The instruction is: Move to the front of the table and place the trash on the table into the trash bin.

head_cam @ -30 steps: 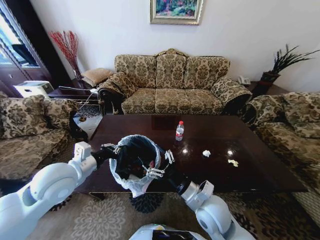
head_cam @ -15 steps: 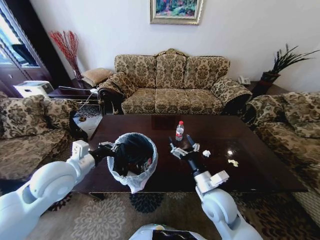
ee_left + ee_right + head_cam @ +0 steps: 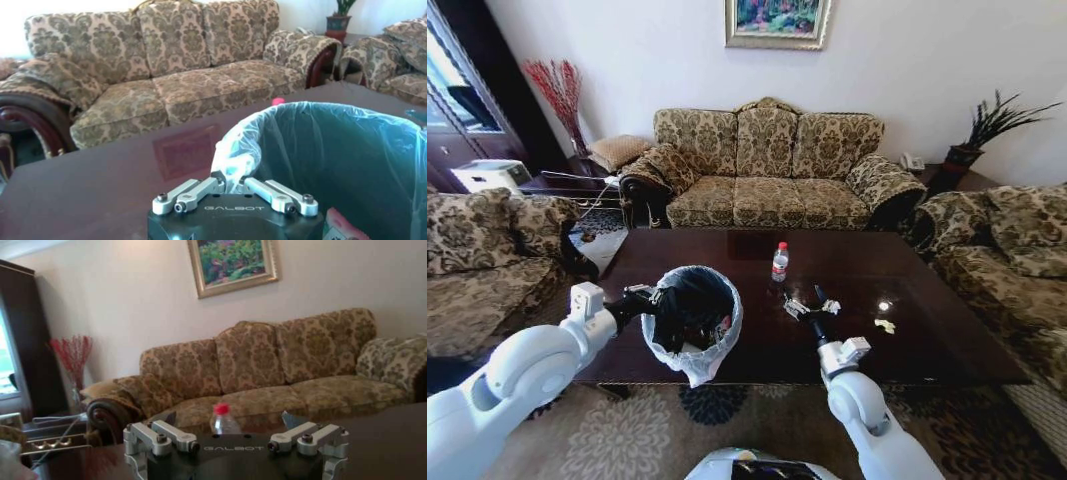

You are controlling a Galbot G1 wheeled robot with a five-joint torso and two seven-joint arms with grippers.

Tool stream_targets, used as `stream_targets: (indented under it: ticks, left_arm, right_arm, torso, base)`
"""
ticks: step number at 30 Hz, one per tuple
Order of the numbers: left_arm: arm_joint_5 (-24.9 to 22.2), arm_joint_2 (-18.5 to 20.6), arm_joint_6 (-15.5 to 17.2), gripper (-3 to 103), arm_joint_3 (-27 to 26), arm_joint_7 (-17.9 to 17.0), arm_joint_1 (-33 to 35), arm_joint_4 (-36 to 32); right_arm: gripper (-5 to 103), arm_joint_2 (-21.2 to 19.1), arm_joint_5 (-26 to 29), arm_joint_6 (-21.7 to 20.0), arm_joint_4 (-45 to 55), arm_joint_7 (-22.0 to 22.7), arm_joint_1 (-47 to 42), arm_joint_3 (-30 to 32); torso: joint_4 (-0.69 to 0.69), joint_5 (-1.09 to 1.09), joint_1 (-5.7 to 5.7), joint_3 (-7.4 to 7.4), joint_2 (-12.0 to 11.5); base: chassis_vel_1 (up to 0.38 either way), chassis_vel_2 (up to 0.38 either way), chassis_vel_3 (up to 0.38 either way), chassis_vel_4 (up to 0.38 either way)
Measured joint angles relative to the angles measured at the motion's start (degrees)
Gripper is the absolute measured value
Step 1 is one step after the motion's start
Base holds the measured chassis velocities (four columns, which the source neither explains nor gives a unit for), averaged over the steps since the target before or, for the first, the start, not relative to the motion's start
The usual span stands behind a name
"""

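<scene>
The left pincer (image 3: 655, 296) is clenched on the folded-over edge of the translucent whitish bag lining the round black trash bin (image 3: 693, 322), which sits at the near left part of the glossy dark reddish-brown low desk with gold trim (image 3: 927, 330). The left wrist view shows its fingers (image 3: 190, 192) pinching the plastic at the rim (image 3: 230, 162). Held this way, the bin is probably kept steady and mouth-up within reach of the other arm, so litter can be dropped straight in. Something red already lies inside the bin (image 3: 343, 227), against its wall.

The right pincer (image 3: 808, 303) hovers over the middle of the desk, released, jaws spread and gripping nothing. Its wrist camera looks between the two open fingers (image 3: 163, 437) at the clear plastic bottle with a red label and red cap (image 3: 779, 262), which stands upright farther across the desk toward the patterned gold-brown sofa (image 3: 767, 170). That framing suggests the bottle is the piece lined up for picking, though the pincer is not touching it.

A small yellowish scrap (image 3: 885, 325) lies to the right on the desk, well apart from the bottle and the bin. So the clearing looks partly done, with at least the bottle and this scrap left.
</scene>
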Motion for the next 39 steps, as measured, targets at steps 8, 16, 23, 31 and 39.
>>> stream_targets:
  ticks: [8, 16, 23, 31, 39]
  left_arm:
    - [-0.03, 0.38, -0.05, 2, 0.16, 0.08, 0.09, 0.01]
    - [-0.13, 0.81, -0.05, 2, 0.21, 0.04, -0.10, 0.20]
    - [-0.22, 0.87, -0.05, 2, 0.30, 0.07, -0.16, 0.17]
    - [-0.25, 0.73, -0.05, 2, 0.04, 0.06, 0.53, -0.35]
    - [-0.44, 1.00, 0.06, 2, -0.02, 0.02, 0.96, -0.73]
  right_arm:
    - [100, 0.90, 0.87, -1.09, -6.13, -1.90, 2.49, 0.06]
    - [100, 1.60, -0.40, -1.23, -8.84, -1.72, 4.73, -0.75]
    - [100, 3.39, -2.01, -2.04, -13.53, -1.65, 8.53, -1.82]
    - [100, 6.26, -3.02, -4.89, -18.01, -4.39, 11.65, -3.56]
    - [100, 9.39, -8.01, -4.34, -28.08, -5.25, 19.74, -5.00]
  torso:
    - [0.04, -0.09, 0.00, 0.00, 0.00]
    - [0.02, -0.05, -0.01, -0.01, 0.00]
    - [0.00, -0.06, 0.02, 0.01, 0.00]
    - [0.02, -0.08, 0.04, 0.01, -0.03]
    - [0.03, -0.06, -0.03, -0.01, 0.01]
  base:
    - [-0.063, -0.061, 0.038, 0.053]
    - [-0.016, 0.059, 0.030, -0.046]
    - [-0.140, 0.081, 0.111, -0.093]
    - [-0.050, 0.044, 0.047, -0.036]
    - [0.000, 0.000, 0.000, 0.000]
